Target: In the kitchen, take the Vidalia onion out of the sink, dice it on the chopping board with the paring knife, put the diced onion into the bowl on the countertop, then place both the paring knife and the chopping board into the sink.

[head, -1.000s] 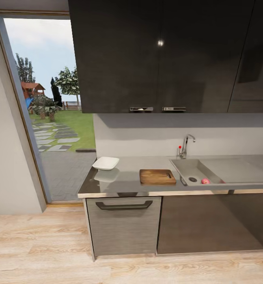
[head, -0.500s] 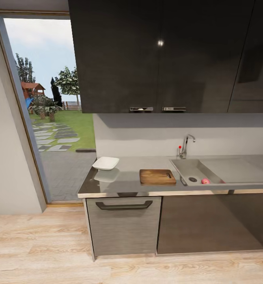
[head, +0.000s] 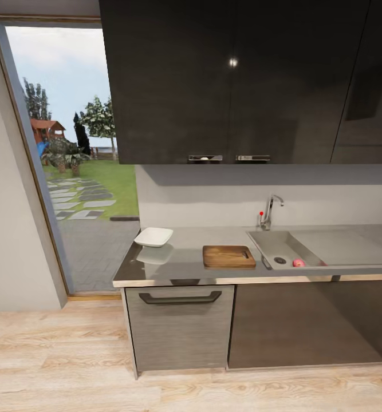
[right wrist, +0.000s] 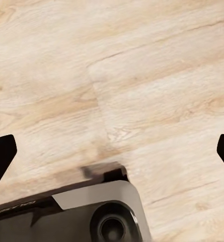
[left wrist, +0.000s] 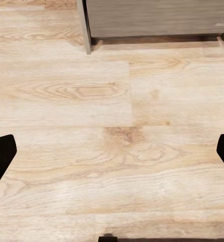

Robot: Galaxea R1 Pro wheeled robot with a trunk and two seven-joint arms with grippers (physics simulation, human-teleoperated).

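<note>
While I look through the head camera from a spot back on the pale wood-plank floor (head: 59,366), the long grey reflective metal countertop (head: 185,266) stretches across the middle of my view, and I place everything else against it. The rectangular dark-brown wooden chopping board (head: 229,256) lies flat on it near the front edge, its handle slot toward the sink side. I cannot make out the paring knife at this distance. The shallow white square-ish bowl (head: 153,236) sits toward the countertop's end by the open doorway (head: 70,160), well apart from the board. Sunk into the countertop on the board's other side is the grey rectangular sink (head: 271,243), with a chrome tap (head: 269,210) behind it; a small round reddish onion (head: 298,262) rests in the basin near the front wall, close to the dark drain (head: 280,260). Dark glossy wall cabinets (head: 236,80) hang above the countertop, and a grey drawer front with a black handle (head: 179,297) sits beneath it. My left gripper (left wrist: 112,156) hangs over the floor with its black fingertips (left wrist: 1,154) spread wide, nothing between them. My right gripper (right wrist: 112,154) is likewise spread wide and empty, above the floor and part of the robot's dark base (right wrist: 76,217).
</note>
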